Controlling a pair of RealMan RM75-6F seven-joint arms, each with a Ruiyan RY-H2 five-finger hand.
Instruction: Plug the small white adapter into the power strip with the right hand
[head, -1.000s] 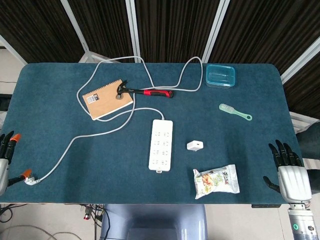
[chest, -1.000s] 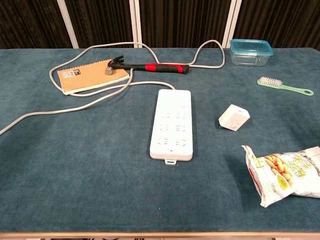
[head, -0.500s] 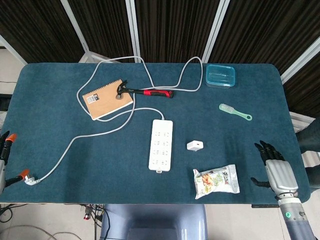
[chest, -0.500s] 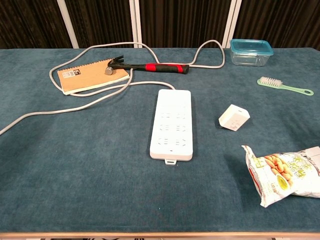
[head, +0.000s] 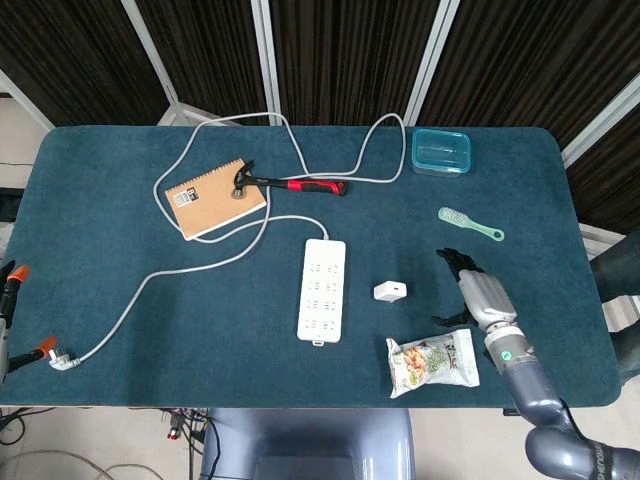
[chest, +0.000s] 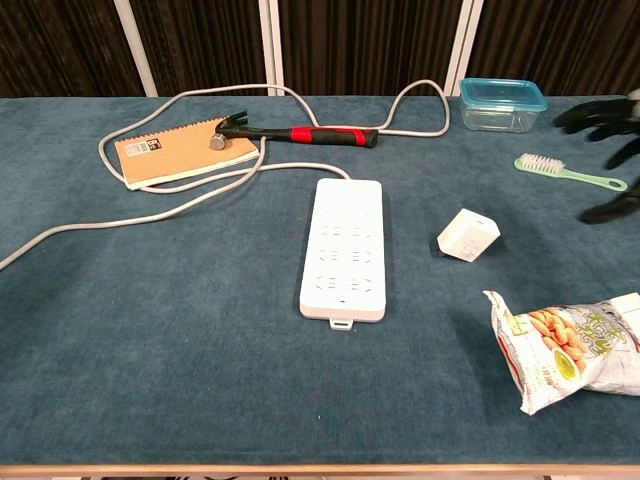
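The small white adapter (head: 390, 291) (chest: 467, 236) lies on the blue table just right of the white power strip (head: 322, 289) (chest: 343, 249). My right hand (head: 473, 290) (chest: 606, 135) hovers to the right of the adapter with its dark fingers spread and nothing in them. It is a short way from the adapter and not touching it. My left hand (head: 8, 300) shows only at the far left edge of the head view, off the table, and its orange-tipped fingers are in sight.
A snack bag (head: 432, 362) (chest: 570, 345) lies just below my right hand. A green brush (head: 470, 224) (chest: 568, 172) and a clear blue-lidded box (head: 441, 151) (chest: 502, 103) sit behind it. A hammer (head: 291, 184), a notebook (head: 213, 197) and the strip's grey cable (head: 180, 262) lie to the left.
My right hand has moved from the table's right edge leftward, toward the adapter, and now shows in the chest view. My left hand has barely moved at the left edge.
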